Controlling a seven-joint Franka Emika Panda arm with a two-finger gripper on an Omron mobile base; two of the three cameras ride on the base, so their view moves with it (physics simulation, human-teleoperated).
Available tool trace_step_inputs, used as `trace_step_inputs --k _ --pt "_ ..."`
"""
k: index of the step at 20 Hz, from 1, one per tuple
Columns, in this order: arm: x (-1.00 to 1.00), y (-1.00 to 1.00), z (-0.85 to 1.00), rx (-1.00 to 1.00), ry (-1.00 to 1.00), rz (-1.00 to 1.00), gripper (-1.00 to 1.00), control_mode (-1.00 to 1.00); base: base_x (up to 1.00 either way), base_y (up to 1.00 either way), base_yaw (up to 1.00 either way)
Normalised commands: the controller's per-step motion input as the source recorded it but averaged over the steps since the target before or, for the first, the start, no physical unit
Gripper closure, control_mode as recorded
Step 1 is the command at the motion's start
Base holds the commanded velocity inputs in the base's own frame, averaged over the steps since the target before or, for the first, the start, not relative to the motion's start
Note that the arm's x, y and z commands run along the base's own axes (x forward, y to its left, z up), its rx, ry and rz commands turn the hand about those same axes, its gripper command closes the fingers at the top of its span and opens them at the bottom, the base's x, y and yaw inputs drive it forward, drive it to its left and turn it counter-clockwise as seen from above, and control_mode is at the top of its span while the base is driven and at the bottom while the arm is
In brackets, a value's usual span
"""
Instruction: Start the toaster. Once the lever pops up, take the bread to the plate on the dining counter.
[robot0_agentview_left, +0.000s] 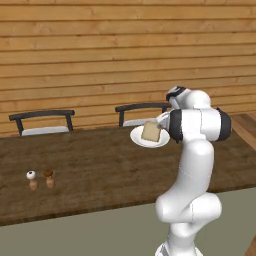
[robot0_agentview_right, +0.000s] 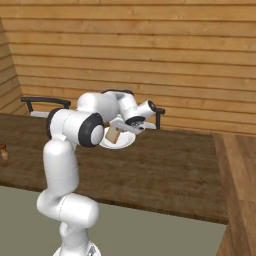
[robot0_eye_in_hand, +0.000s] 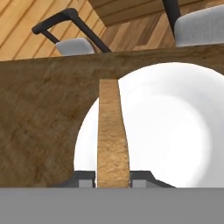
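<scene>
Shakers (robot0_agentview_left: 40, 179), two small ones, stand on the left part of the dining counter (robot0_agentview_left: 100, 170), well apart from my work. Behind the counter I see two dark chairs (robot0_agentview_left: 42, 121) against the wooden wall. Going right, the plate (robot0_agentview_left: 141, 140) lies near the far edge of the counter. Over it I hold the bread (robot0_agentview_left: 151, 131) on its edge, tilted, above the white surface. In the hand view the gripper (robot0_eye_in_hand: 113, 178) is closed on the slice, one finger (robot0_eye_in_hand: 83, 178) pressing each side, only narrowly apart.
</scene>
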Motion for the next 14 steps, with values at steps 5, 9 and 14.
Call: trace_step_inputs --k 5,9,14 --pt "0.03 0.04 -0.04 0.0 -0.02 0.0 -1.0 -1.0 0.0 0.0 0.0" --pt "0.0 -0.18 -0.01 0.0 -0.01 0.0 -1.0 -1.0 0.0 0.0 0.0" --pt "-0.04 -0.16 0.01 -0.03 -0.06 0.0 -1.0 -1.0 0.0 0.0 0.0"
